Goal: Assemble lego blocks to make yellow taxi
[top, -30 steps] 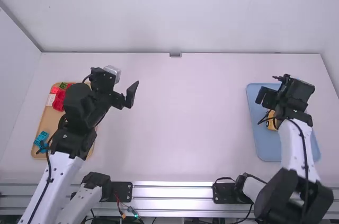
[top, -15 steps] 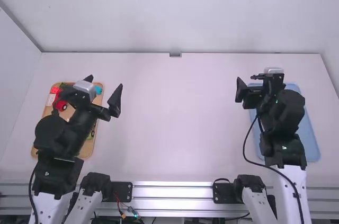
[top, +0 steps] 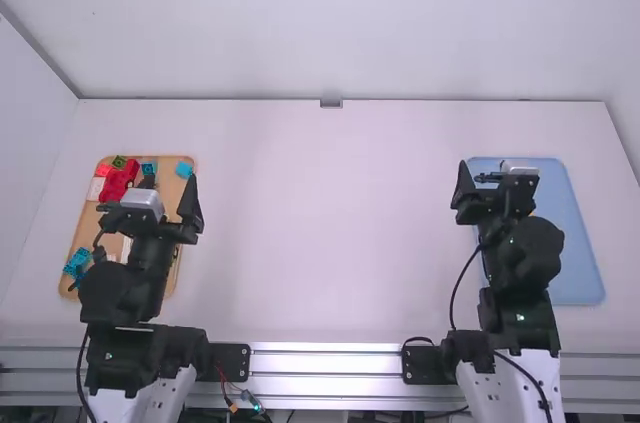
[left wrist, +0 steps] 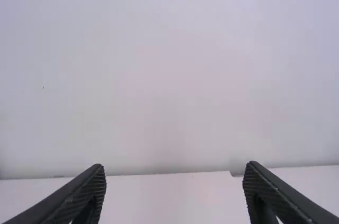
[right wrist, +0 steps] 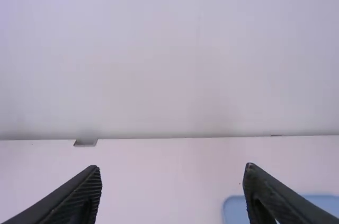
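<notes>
Holding both pairs of jaws open and empty. Can see red piece [top: 118,182] far, cyan blocks [top: 78,260] near on left tray [top: 92,228], perhaps unneeded; cannot tell the taxi's progress at right tray [top: 580,263].

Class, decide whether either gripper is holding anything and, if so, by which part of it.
Nothing is held: the left gripper and the right gripper are both open, with nothing between their fingers.
</notes>
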Tool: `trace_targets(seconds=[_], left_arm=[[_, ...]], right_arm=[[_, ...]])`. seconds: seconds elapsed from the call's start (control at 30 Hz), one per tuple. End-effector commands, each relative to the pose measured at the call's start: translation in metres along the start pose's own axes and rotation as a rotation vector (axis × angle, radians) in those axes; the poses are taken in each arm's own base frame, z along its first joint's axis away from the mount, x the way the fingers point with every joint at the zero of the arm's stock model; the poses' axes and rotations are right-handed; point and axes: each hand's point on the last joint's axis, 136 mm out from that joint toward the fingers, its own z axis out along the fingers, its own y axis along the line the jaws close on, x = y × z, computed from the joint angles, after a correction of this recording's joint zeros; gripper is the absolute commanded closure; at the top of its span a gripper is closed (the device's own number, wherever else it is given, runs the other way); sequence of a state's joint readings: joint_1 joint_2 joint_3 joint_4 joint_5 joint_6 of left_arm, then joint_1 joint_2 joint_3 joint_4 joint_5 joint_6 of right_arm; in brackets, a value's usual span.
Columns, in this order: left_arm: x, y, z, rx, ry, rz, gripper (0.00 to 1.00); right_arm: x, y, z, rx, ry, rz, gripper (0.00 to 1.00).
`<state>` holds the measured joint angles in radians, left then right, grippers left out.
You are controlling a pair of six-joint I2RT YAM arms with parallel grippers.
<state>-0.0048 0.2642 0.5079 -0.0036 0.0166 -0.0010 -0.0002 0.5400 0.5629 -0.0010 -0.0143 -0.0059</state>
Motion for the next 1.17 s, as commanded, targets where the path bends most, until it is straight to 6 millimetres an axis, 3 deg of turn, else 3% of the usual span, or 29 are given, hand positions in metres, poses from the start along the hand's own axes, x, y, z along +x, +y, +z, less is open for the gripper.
trace_targets(seconds=[0.0, 0.33, 0.43, 0.73, 0.87, 1.13], left_arm=[[0.011, 0.004, -0.006, -0.021, -0.009, 0.002, 0.37], [0.070, 0.004, -0.018, -0.021, 0.005, 0.002, 0.59], [0.106, 0.004, -0.013, -0.021, 0.078, 0.001, 0.66], [0.182, 0.004, -0.011, -0.021, 0.234, -0.001, 0.82], [0.185, 0.004, -0.012, -0.021, 0.240, -0.001, 0.87], [0.185, 0.004, -0.012, -0.021, 0.240, -0.001, 0.97]], right_arm=[[0.016, -0.002, -0.004, 0.014, 0.010, 0.006, 0.36], [0.072, -0.001, -0.022, 0.014, 0.010, 0.006, 0.58], [0.092, -0.001, -0.025, 0.014, 0.010, 0.006, 0.66], [0.133, -0.001, -0.026, 0.014, 0.010, 0.006, 0.82], [0.149, -0.001, -0.024, 0.014, 0.022, 0.006, 0.87], [0.149, -0.001, -0.024, 0.014, 0.022, 0.006, 0.97]])
